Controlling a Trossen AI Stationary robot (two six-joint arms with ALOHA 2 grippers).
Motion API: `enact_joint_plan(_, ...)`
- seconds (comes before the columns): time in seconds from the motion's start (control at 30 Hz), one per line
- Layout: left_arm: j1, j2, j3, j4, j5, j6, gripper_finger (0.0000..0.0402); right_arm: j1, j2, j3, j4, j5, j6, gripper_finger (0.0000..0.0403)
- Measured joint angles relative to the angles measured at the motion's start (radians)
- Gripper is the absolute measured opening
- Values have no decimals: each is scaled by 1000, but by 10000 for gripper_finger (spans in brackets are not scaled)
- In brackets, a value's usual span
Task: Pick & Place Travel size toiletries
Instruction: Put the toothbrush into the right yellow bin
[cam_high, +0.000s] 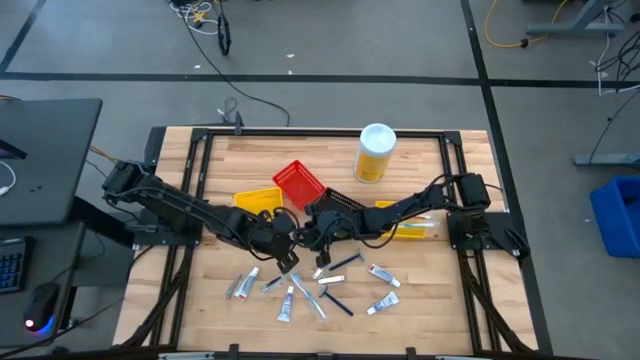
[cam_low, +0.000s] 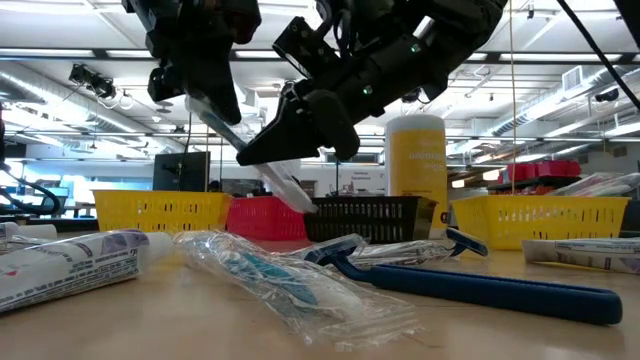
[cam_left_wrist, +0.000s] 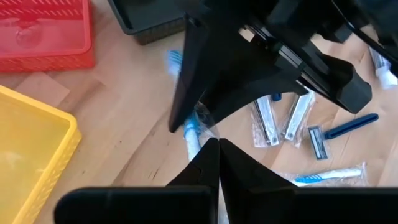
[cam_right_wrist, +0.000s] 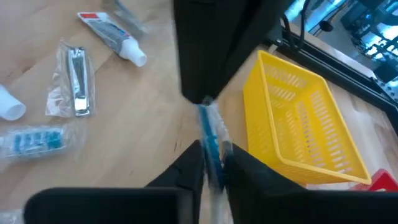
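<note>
- the left arm reaches in from the table's left edge, stretched low across the wood toward the centre, its left gripper (cam_high: 283, 243) meeting the other arm's gripper just in front of the black bin (cam_high: 338, 205).
- the right arm comes from the right edge, angled down and inward, with the right gripper (cam_high: 318, 240) almost tip to tip with the left one.
- only the right gripper pinches the wrapped toothbrush (cam_right_wrist: 211, 146), lifted off the table between the two grippers; in the low view it hangs tilted in the air above the other items.
- the left gripper's jaws are pressed together with nothing between them, as its wrist view shows.
- the right gripper's jaws are closed on the toothbrush, the blue-and-clear wrapper squeezed between the fingers (cam_right_wrist: 186, 163).
- the rest of the toiletries lie scattered on the front of the table: small tubes (cam_high: 383, 273), a blue-handled razor (cam_high: 336, 301), and packets in clear wrap.
- a yellow bin (cam_high: 257, 200) and a red bin (cam_high: 299, 182) sit behind the left gripper; a yellow bottle (cam_high: 375, 153) stands farther back.
</note>
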Motion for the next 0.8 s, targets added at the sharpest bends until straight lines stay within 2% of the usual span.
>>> enact_joint_plan(0.2,0,0,0,2,-1,46,25,6,0,0,1,6,-20,39)
enact_joint_plan(0.43,0,0,0,3,-33,107,71,5,-3,0,-1,12,40,38)
enact_joint_plan(0.63,0,-17,19,-25,-130,158,106,6,-39,0,-29,99,123,37)
enact_joint_plan(0.8,-6,-67,69,-107,-248,135,106,5,-87,0,-87,158,217,37)
